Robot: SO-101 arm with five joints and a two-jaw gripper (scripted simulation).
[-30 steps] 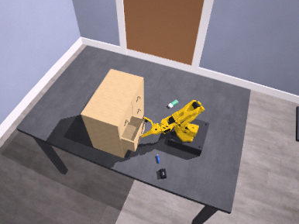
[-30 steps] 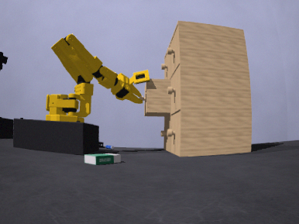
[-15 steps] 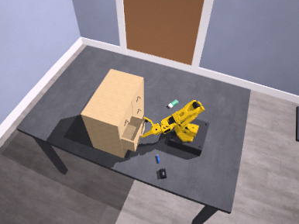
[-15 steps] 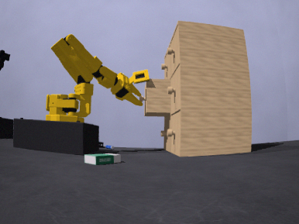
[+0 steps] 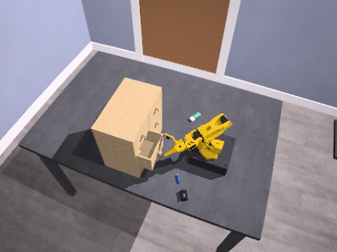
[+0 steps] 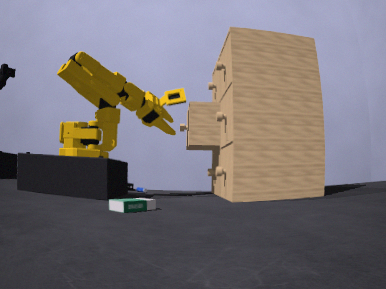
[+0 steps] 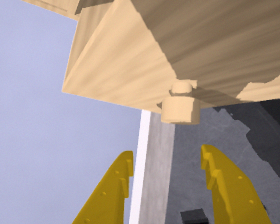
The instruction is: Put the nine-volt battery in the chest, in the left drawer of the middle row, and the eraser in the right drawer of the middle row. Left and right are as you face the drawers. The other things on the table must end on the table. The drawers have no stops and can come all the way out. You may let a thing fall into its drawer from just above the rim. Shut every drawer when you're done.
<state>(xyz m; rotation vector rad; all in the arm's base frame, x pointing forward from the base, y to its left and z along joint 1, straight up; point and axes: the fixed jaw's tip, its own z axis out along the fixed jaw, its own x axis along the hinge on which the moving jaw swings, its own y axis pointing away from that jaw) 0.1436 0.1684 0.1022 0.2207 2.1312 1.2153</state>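
Left middle drawer [image 5: 145, 162] [image 6: 202, 125] [image 7: 117, 70] is out; our gripper [image 5: 165, 146] [image 6: 180, 115] [image 7: 167, 149] is parted, empty. Next, probably back off the knob [image 5: 161, 153] [image 6: 183, 127] [image 7: 180, 111] before any pickup.

From above, open air between the spread tips of the gripper [image 5: 165, 145] [image 6: 180, 114] [image 7: 167, 150]. At 9 o'clock from them, close ahead, the pulled-out middle-row drawer [image 5: 145, 162] [image 6: 204, 126] [image 7: 120, 60], open-topped, with free room overhead. Its knob [image 6: 183, 127] [image 7: 180, 110] jutting out, just past 12 o'clock in the wrist view. Behind, the tall chest [image 5: 127, 108] [image 6: 275, 119], blocking passage.
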